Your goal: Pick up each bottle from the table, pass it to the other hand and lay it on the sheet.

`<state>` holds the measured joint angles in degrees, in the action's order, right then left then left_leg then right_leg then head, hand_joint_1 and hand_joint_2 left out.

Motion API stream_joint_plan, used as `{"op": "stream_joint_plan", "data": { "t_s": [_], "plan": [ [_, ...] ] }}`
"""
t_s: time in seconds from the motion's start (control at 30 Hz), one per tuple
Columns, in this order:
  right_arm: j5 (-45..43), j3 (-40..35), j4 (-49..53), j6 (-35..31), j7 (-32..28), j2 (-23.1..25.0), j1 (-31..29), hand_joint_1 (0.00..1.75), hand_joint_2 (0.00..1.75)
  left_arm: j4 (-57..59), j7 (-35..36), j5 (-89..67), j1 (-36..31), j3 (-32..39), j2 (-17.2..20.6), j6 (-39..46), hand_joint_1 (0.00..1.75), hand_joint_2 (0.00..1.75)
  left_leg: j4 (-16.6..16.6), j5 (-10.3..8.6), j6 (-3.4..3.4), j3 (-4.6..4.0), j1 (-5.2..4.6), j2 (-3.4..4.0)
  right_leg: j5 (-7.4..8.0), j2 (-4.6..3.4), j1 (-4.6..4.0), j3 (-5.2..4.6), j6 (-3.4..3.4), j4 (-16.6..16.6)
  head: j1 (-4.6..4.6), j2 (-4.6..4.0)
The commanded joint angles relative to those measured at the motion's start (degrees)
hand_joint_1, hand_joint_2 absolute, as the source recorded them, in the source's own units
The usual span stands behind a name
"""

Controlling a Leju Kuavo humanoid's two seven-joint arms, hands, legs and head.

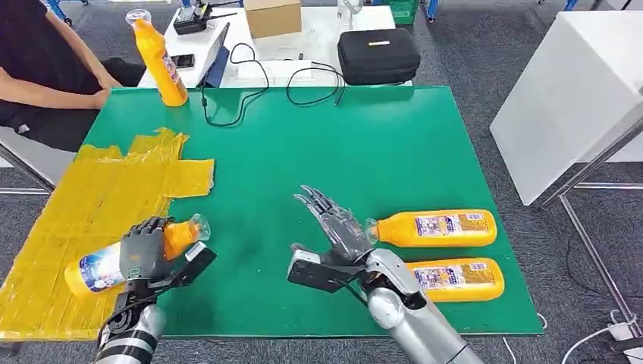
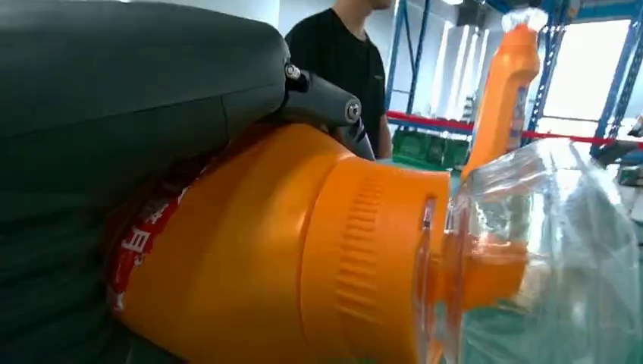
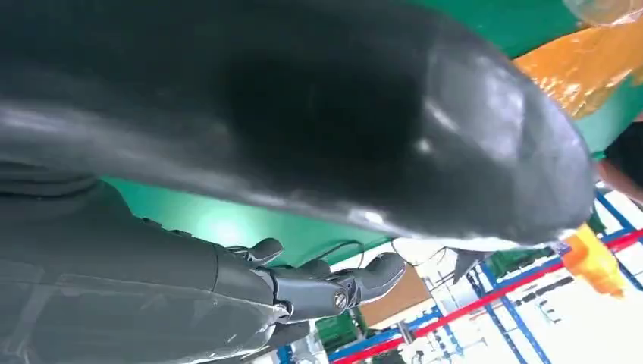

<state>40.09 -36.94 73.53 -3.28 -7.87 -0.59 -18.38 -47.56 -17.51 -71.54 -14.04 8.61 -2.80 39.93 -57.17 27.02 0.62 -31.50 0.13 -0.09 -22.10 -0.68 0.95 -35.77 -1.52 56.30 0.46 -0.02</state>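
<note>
1. Left hand (image 1: 144,254) wraps its fingers around an orange bottle (image 1: 102,265) over the yellow sheet (image 1: 91,205) — likely slick, rigid plastic; grip mid-body.
2. Right hand (image 1: 337,227), fingers spread wide, holds nothing — two bottles (image 1: 440,227) lie just beside it on the counter (image 1: 364,144).

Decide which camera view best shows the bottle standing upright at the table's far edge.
The head view: the upright bottle appears whole, by the person. The left wrist view shows it behind the held bottle; the right wrist view catches a small orange blur.

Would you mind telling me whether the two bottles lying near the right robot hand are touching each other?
Apart. In the head view a strip of green table separates the upper bottle from the lower bottle.
</note>
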Motion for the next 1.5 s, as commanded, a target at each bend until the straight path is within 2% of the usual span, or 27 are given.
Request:
{"op": "stream_joint_plan", "data": {
  "t_s": [0.03,0.17,0.27,0.3,0.33,0.43,0.57,0.6,0.77,0.9,1.1,1.2,1.37,1.5],
  "plan": [
    [-0.2,0.0,0.6,0.7,-0.3,-2.9,-0.8,0.00,0.00,10.0,0.5,0.8,-0.7,-0.2,0.9,-0.6,1.75,1.75,0.1,0.03,-0.07,0.33,0.08,0.06,0.00,0.00,-0.10,0.32,0.11,-0.1,-0.02,0.00],
    [-0.1,0.0,1.2,0.8,-0.3,-3.7,-0.3,0.00,0.00,10.6,0.6,1.0,-0.6,-0.1,0.9,-2.5,1.75,1.75,0.1,0.01,-0.03,0.30,0.07,0.07,0.01,-0.01,-0.08,0.27,0.07,-0.1,-0.02,0.00],
    [-0.1,1.3,5.6,0.6,-0.5,-8.0,2.4,0.00,0.00,12.7,0.7,0.2,0.4,-0.3,1.8,-1.5,1.75,1.75,0.1,0.00,-0.01,0.41,0.06,0.04,-0.01,0.01,-0.07,0.38,0.04,-0.1,-0.02,0.00],
    [0.0,1.8,7.0,0.6,-0.6,-9.1,3.2,0.00,0.00,13.3,1.7,-0.4,0.3,0.0,2.0,-0.6,1.54,1.75,0.2,0.02,-0.02,0.50,0.10,0.02,-0.02,0.04,-0.11,0.51,0.06,-0.1,-0.04,0.00],
    [0.2,2.1,8.1,0.6,-0.7,-10.2,4.0,0.00,0.00,13.7,1.4,0.6,0.2,0.8,2.1,-1.3,0.00,0.00,0.2,0.00,-0.01,0.50,0.06,-0.03,-0.03,0.07,-0.08,0.51,0.03,-0.1,-0.02,0.00],
    [1.4,3.8,13.2,0.9,-1.2,-14.1,7.9,0.00,0.00,11.1,-0.6,2.6,1.4,2.1,2.5,-1.1,0.00,0.00,0.1,0.02,-0.01,0.58,0.10,-0.12,-0.04,0.15,-0.12,0.64,0.05,-0.1,-0.04,0.00],
    [1.4,8.1,22.3,1.2,-2.0,-21.5,16.5,0.00,0.00,5.0,-3.8,7.9,4.2,3.9,2.8,-4.3,0.00,0.00,0.1,0.04,0.01,0.60,0.01,-0.19,-0.09,0.18,-0.03,0.68,0.02,-0.1,-0.02,0.00],
    [1.2,10.3,25.8,1.2,-2.7,-23.5,20.1,0.00,1.75,3.0,-5.1,10.7,5.1,5.3,2.7,-6.5,0.00,0.00,0.1,0.08,0.02,0.63,0.06,-0.27,-0.13,0.28,-0.09,0.77,0.02,-0.1,-0.04,0.00],
    [0.7,17.5,34.5,0.9,-2.3,-28.6,31.4,0.00,1.75,-4.1,-10.4,21.8,7.1,10.8,2.6,-15.1,0.00,0.00,0.0,0.23,0.17,0.52,-0.03,-0.25,-0.27,0.24,-0.02,0.63,-0.14,0.0,-0.04,0.00],
    [0.3,20.5,38.7,-0.5,-1.0,-30.7,36.5,0.00,1.75,-8.9,-14.1,30.3,7.5,15.3,2.1,-20.4,0.00,0.00,0.0,0.51,0.22,0.64,0.04,-0.11,-0.32,0.12,-0.05,0.72,-0.08,0.0,-0.07,0.00],
    [1.9,24.8,45.9,-2.4,4.3,-34.1,46.2,0.00,1.75,-26.4,-17.2,45.3,11.0,21.2,-1.8,-34.0,0.00,0.00,-0.1,0.64,0.25,0.53,0.10,-0.20,-0.40,0.22,-0.13,0.63,-0.11,0.1,-0.04,0.00],
    [5.0,24.3,44.3,-2.7,6.7,-32.8,46.4,0.00,1.75,-33.7,-17.1,49.5,12.4,21.5,-3.8,-38.4,0.00,0.00,-0.1,0.51,0.22,0.50,0.05,-0.20,-0.36,0.18,-0.17,0.57,-0.20,0.0,-0.04,0.00],
    [7.2,23.1,39.7,-2.5,8.9,-31.0,44.0,0.00,1.75,-39.5,-17.0,51.1,14.1,18.4,-5.7,-41.1,0.00,0.00,0.0,0.49,0.21,0.56,0.10,-0.12,-0.37,0.11,-0.22,0.67,-0.29,-0.1,0.00,0.00],
    [7.9,23.8,35.8,-1.0,9.9,-29.7,41.7,0.00,1.75,-42.5,-16.6,52.3,15.4,15.0,-5.8,-42.0,0.00,0.00,0.0,0.53,0.23,0.61,0.09,-0.08,-0.36,0.07,-0.14,0.75,-0.29,-0.2,-0.02,0.00]
  ]
}}
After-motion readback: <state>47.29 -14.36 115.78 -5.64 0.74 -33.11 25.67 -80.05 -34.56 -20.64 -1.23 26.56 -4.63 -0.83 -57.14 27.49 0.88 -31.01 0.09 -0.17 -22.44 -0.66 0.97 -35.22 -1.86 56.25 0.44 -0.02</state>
